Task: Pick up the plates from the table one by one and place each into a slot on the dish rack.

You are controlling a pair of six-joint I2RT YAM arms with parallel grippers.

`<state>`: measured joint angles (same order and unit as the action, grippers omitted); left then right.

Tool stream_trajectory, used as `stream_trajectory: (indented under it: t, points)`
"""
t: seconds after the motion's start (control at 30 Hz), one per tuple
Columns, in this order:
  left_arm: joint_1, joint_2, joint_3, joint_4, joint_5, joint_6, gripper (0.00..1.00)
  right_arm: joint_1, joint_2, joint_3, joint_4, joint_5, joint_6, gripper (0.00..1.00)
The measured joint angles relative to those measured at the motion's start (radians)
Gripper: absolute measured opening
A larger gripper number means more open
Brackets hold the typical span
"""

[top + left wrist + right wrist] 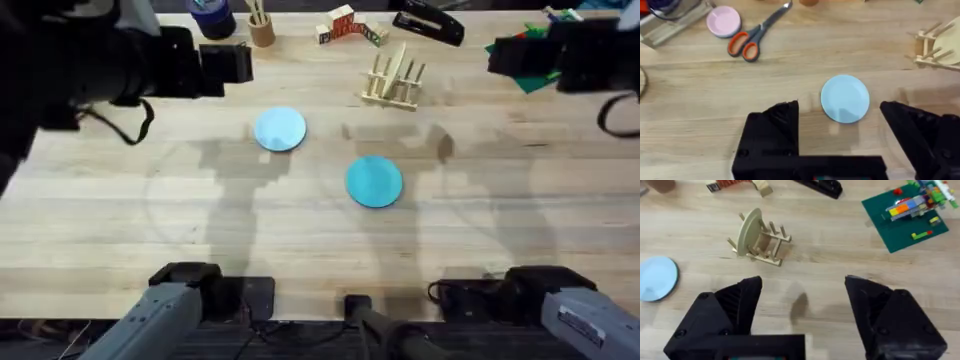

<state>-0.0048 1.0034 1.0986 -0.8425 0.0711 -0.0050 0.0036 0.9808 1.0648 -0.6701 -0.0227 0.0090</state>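
The table (120, 230) is seen as pale wood planks with visible grain, matt. The rack (391, 82) is made of bare pale wooden dowels. Both plates, pale blue (280, 130) and turquoise (374, 181), look like smooth plastic. The scissors (757, 31) are shown with metal blades and orange plastic handles.

dish rack (940, 45) cut off at frame edge, pale blue plate (657, 278) partly cropped

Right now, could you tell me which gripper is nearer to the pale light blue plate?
The left. The left gripper hangs open high above the table, closer to the pale light blue plate but not over it. The right gripper hangs open nearer the dish rack, with that plate off to its side.
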Motion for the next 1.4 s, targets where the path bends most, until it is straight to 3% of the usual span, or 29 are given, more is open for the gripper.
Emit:
stream_trajectory:
  t: [0.17,0.43,0.6,0.63,0.67,0.73,0.93,1.03,1.2,1.4]
  points:
    - [0.000,0.075,0.013,-0.007,0.008,0.000,0.993,0.000,0.087,0.033,0.011,0.000,0.000,0.996]
    - [0.000,0.097,0.013,-0.007,0.013,-0.002,0.963,0.000,0.115,0.033,-0.004,0.000,0.000,0.996]
    - [0.004,0.097,0.013,-0.007,0.041,-0.001,0.196,0.000,0.114,0.034,-0.004,0.000,0.000,0.996]
    - [0.010,0.097,0.013,-0.007,0.055,0.005,0.080,0.000,0.114,0.034,-0.004,0.000,0.000,0.996]
    - [0.018,0.097,0.013,-0.007,0.075,0.004,0.054,0.000,0.114,0.034,-0.004,0.000,0.000,0.996]
    - [0.057,0.106,0.013,-0.007,0.143,0.012,0.043,0.000,0.114,0.034,-0.004,0.000,0.000,0.996]
    - [0.239,0.228,0.016,-0.029,0.459,0.088,0.040,0.000,0.114,0.034,-0.004,0.000,0.000,0.996]
    - [0.295,0.317,0.016,-0.055,0.586,0.135,0.040,0.000,0.114,0.034,-0.004,0.000,0.000,0.996]
    - [0.308,0.466,0.016,-0.061,0.722,0.219,0.040,0.000,0.114,0.034,-0.004,0.000,0.000,0.995]
    - [0.308,0.620,0.016,-0.054,0.795,0.304,0.040,0.000,0.114,0.034,-0.004,0.000,0.000,0.995]
